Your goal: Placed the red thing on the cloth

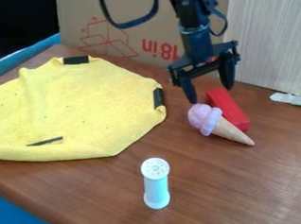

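Gripper [210,95]: hung from the arm [197,40] over the far right part of the bench [246,189], released, its two fingers [188,89] spread well apart, tips pointing down to either side of the block's far end.
Block [232,109]: red, lying on bare wood to the right of the cloth, apart from it, slanting from the far edge toward the right.
Cone [228,130]: beside the block on its near side, pink scoop to the left, tip to the right; whether the two touched, I couldn't tell.
Cloth [76,106]: yellow, spread over the far left corner of the bench, with dark strips on it.
Spool of thread: upright, nearer me than the cone, holed white top, pale blue body.
Cardboard [130,44]: standing along the bench's far edge, behind the cloth.
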`<state>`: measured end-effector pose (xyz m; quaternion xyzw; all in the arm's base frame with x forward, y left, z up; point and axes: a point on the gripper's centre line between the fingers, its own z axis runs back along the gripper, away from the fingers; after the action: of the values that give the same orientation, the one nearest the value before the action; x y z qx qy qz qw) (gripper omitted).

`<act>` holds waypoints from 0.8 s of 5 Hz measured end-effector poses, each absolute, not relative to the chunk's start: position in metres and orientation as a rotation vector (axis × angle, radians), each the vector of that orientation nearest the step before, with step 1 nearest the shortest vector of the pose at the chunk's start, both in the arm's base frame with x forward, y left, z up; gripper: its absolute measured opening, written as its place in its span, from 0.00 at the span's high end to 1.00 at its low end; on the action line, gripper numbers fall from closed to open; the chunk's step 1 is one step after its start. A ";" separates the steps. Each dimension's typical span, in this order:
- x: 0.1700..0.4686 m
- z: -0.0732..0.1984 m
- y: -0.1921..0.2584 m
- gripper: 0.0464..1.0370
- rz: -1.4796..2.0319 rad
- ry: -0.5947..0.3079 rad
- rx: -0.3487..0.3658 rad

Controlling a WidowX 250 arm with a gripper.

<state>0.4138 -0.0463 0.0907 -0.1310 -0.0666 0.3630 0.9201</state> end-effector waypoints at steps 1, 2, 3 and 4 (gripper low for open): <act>0.420 0.090 -0.057 0.04 0.693 -0.157 -0.259; 0.420 0.086 -0.069 0.04 0.662 -0.162 -0.258; 0.423 0.084 -0.073 0.04 0.658 -0.182 -0.265; 0.422 0.069 -0.070 0.06 0.659 -0.167 -0.241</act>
<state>0.4221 -0.0701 0.0691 -0.1181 -0.0815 0.3225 0.9356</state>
